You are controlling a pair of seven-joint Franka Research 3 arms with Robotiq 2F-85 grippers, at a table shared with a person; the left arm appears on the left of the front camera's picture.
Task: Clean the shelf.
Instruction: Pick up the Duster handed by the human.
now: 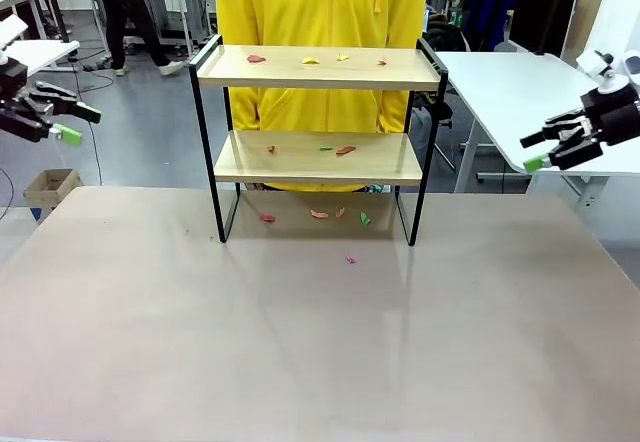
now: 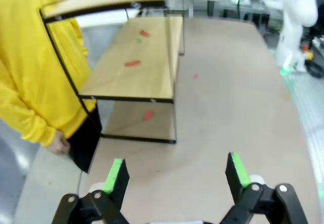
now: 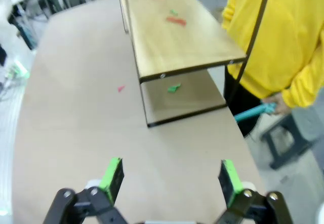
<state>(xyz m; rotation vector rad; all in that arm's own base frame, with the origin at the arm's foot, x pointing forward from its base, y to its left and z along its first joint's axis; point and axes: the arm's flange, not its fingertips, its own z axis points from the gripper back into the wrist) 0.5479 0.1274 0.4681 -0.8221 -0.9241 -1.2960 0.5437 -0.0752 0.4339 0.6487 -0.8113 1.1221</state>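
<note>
The small two-tier shelf of light wood boards in a thin black metal frame (image 1: 290, 70) is standing upright on the pale beige bench (image 1: 300, 342), and a person in a bright yellow top (image 1: 320, 2) is standing just behind the shelf. Small red and yellow scraps (image 1: 256, 59) are lying scattered on the shelf's top board, red and green ones on its lower board, and a few on the bench beneath it. A single pink scrap (image 1: 350, 259) is lying just in front of the shelf. The black left pincer with green pads (image 1: 82, 125) is hovering well to the left of the shelf, at a height between its two boards. Its jaws are standing wide apart and gripping nothing. The matching right pincer (image 1: 530, 153) is hovering well to the right of the shelf, at about its lower board's height, also spread wide and empty.
</note>
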